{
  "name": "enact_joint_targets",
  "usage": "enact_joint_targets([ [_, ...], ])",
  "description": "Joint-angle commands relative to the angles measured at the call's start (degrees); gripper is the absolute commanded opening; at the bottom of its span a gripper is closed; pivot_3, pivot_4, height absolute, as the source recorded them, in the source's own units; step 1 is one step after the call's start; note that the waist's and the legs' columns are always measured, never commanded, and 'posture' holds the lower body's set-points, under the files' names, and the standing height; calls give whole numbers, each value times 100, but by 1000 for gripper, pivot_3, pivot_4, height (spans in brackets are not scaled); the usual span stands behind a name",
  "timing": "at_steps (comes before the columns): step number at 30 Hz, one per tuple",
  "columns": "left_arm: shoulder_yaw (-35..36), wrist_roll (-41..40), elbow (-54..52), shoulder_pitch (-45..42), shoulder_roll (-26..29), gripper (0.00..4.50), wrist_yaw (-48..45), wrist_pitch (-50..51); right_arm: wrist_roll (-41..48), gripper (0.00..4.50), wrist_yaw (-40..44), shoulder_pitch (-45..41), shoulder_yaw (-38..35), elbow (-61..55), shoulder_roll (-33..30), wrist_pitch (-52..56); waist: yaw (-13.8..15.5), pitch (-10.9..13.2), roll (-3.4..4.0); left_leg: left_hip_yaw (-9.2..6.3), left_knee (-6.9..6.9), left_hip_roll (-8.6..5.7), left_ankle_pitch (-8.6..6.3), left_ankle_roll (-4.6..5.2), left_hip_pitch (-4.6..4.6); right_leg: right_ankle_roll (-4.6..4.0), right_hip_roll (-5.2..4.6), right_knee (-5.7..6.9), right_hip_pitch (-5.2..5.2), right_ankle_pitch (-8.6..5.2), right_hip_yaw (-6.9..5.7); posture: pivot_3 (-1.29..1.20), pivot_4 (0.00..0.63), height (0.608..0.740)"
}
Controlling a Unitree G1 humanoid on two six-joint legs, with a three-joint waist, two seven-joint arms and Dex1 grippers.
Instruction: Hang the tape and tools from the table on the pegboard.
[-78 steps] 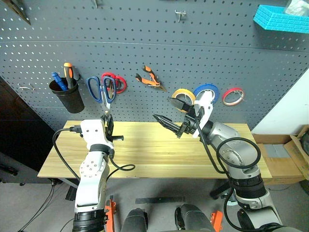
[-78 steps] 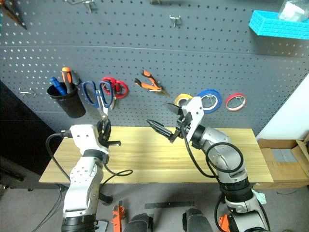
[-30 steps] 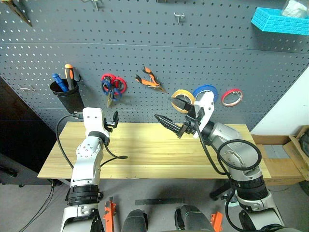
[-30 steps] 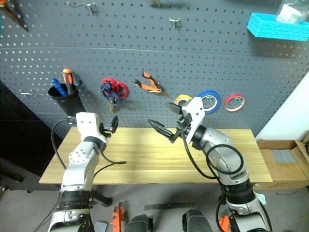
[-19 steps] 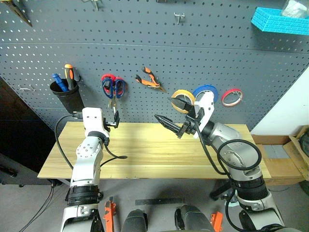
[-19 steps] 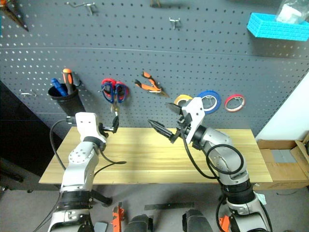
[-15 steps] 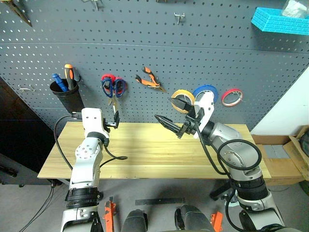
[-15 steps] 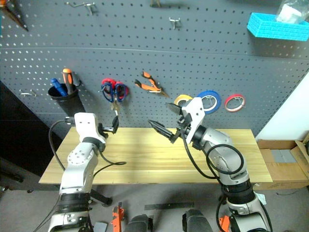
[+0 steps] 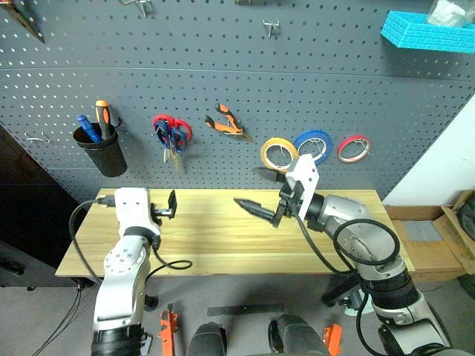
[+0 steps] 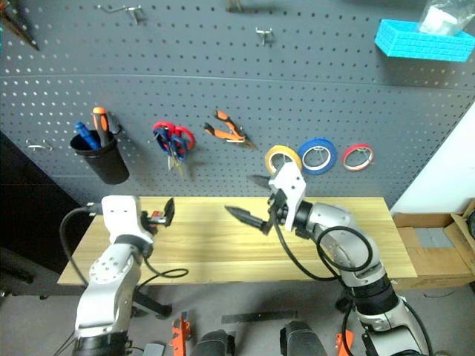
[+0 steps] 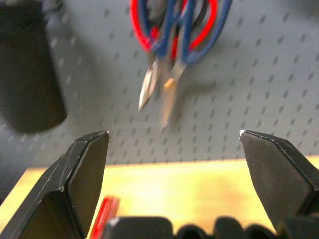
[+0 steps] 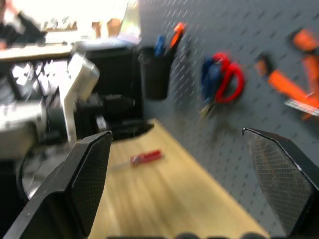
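Screwdriver (image 12: pixel 146 158): the one task item not hung yet. It lies flat on the worktop (image 9: pixel 223 237) near its left end, close below the left gripper.
Left gripper (image 9: pixel 169 208): jaws spread wide and holding nothing. It points level toward the pegboard (image 9: pixel 223 74), above the worktop.
Right gripper (image 9: pixel 252 188): also wide apart and empty, hovering over the middle of the worktop, angled toward the left side.
Already up: scissors (image 9: pixel 169 137) (beside the red-handled pair), pliers (image 9: pixel 228 122) and tape (image 9: pixel 278 153) all hang on the pegboard.
Risk, pickup: the handle is slim and lies flat. A gripper coming in level would likely close above it, or nudge it so that it rolls toward the worktop edge. The fingers probably need to tilt down first.
Risk, scrape: tilting too steeply could jam the fingertips into the worktop.
Risk, placing: I can see no obvious free hook for a screwdriver. The cup (image 9: pixel 102 152) looks the likeliest spot, and a skewed grip could catch its rim.
Risk, neighbours: the scissors hang loosely just beside the cup, so a wide swing of the left arm could knock them off.
Risk, arms: if both reach left at once they could collide.
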Motion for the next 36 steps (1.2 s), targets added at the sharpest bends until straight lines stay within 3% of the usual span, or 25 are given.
enact_joint_targets([
  [1,361,-132,-219,146,-77,4481,200,171,-355,4500,-92,-213,320,77,74,50,9,7,0,1,0,2,0,0,2,-2,0,1,1,1,0,29,126,740],
  [9,870,-385,408,-11,499,4481,-167,481,-451,4500,-219,-556,557,164,610,317,48,106,13,-9,1,3,8,13,5,-19,5,1,2,2,-12,53,190,740],
  [17,989,-641,1224,-447,1441,4481,-833,888,-495,4500,-393,-663,576,151,840,610,67,583,21,-38,-1,40,8,13,-12,-36,-3,-6,-8,-7,-7,60,309,740],
  [26,776,-502,2151,-1164,2041,4481,-1235,774,-338,4500,-536,-502,391,-342,604,1165,77,1009,30,-87,-4,59,7,8,-136,-54,-12,3,-126,17,-33,35,391,740],
  [36,232,-244,4799,-2535,2758,4481,-2245,-204,-176,4500,-790,-313,101,-1020,414,1922,30,1243,46,-96,-1,62,6,4,-198,-50,-9,-1,-180,15,-48,-4,421,740],
])
